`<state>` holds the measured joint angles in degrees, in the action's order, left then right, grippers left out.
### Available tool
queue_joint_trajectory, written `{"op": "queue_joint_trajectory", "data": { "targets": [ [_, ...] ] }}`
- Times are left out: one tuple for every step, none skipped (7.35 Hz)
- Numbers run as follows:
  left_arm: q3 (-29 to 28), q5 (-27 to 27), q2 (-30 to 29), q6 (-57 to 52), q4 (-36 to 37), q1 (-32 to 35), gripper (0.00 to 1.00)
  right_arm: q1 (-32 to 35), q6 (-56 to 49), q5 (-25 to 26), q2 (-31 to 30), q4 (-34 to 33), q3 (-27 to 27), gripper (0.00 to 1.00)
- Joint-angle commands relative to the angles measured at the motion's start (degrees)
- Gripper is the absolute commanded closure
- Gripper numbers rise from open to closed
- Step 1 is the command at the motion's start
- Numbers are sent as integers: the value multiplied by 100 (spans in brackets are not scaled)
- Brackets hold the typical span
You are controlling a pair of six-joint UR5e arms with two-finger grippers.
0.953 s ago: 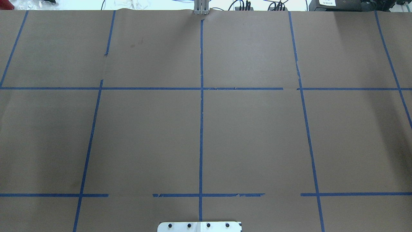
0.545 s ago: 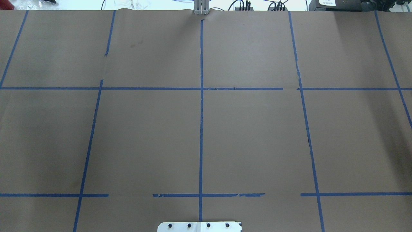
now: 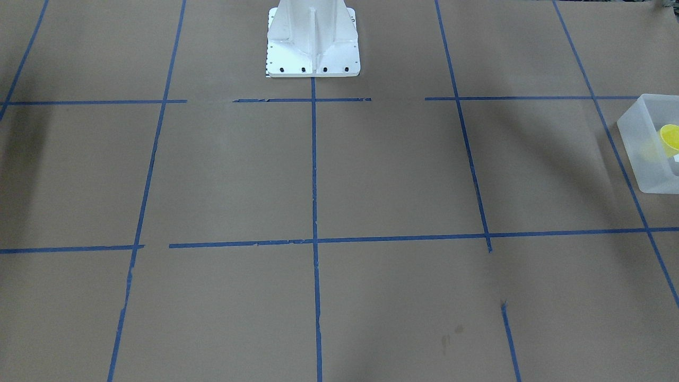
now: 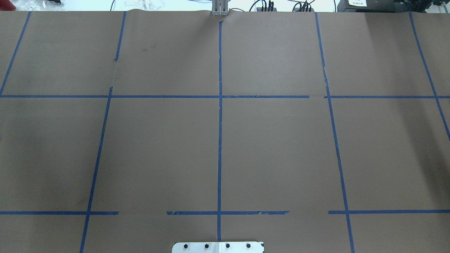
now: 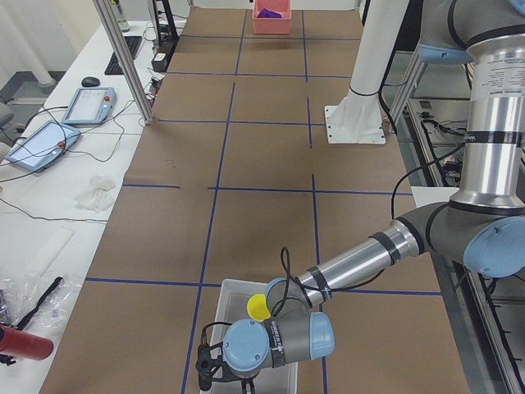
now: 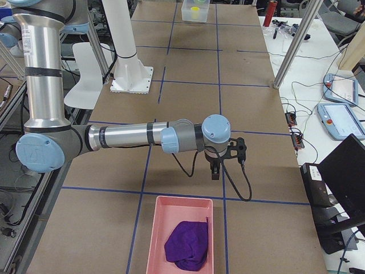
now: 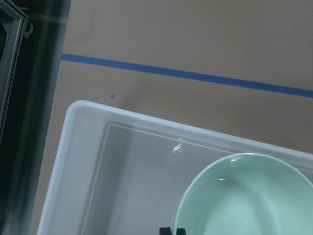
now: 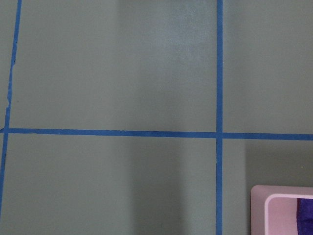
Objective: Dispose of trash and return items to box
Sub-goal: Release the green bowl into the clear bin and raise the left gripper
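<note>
**Mia:** What is the left gripper doing?

**Sam:** It hangs over the frosted white box. The pale green bowl is right under its fingers, inside the box walls. Only two tiny dark tips show, next to the bowl's rim. The fingers are nearly shut, most likely pinching the rim.

**Mia:** Where is the yellow cup?

**Sam:** It is in the box too, just beside the fingers, tucked behind the wrist.

**Mia:** So what is the job right now?

**Sam:** I think it is putting the bowl down. To do it well, go down slowly until the bowl sits flat on the box floor. Then let go and lift straight up. Stay off the cup and the box wall, so nothing tips over.

**Mia:** And the right gripper?

**Sam:** It points down at the brown paper. A pink bin with a purple cloth in it is near its fingers. It shows only from the side, so I cannot tell if it is wide or narrow.

**Mia:** Any words to read?

**Sam:** The box has a small white label, but it is too small to read. I see no brand name.
</note>
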<state>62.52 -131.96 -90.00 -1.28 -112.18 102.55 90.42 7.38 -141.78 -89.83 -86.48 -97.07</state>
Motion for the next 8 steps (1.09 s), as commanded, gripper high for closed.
{"op": "queue_joint_trajectory", "data": {
  "targets": [
    [-126, 284, 0, 40, -357, 28, 74, 2, 1, 1, -26, 0, -13, 0],
    [-126, 285, 9, 205, -375, 54, 1, 2, 1, 1, -26, 0, -22, 0],
    [-83, 285, 35, 215, -445, 72, 0, -7, 1, 1, -26, 0, -57, 0],
    [92, 285, 36, 224, -454, 72, 0, 2, 1, 1, -35, 0, -83, 0],
    [572, 285, 36, 250, -385, 98, 0, 2, 9, 36, -52, 0, -92, 0],
    [1212, 293, 70, 251, -306, 107, 0, 2, 1, 79, -53, 0, -101, 0],
    [1871, 267, 210, 242, -201, 116, 0, 2, 1, 80, -53, 0, -101, 0],
    [2678, 250, 542, 242, -260, 125, 0, -7, 9, 80, -53, 0, -93, 0]
  ]
}}
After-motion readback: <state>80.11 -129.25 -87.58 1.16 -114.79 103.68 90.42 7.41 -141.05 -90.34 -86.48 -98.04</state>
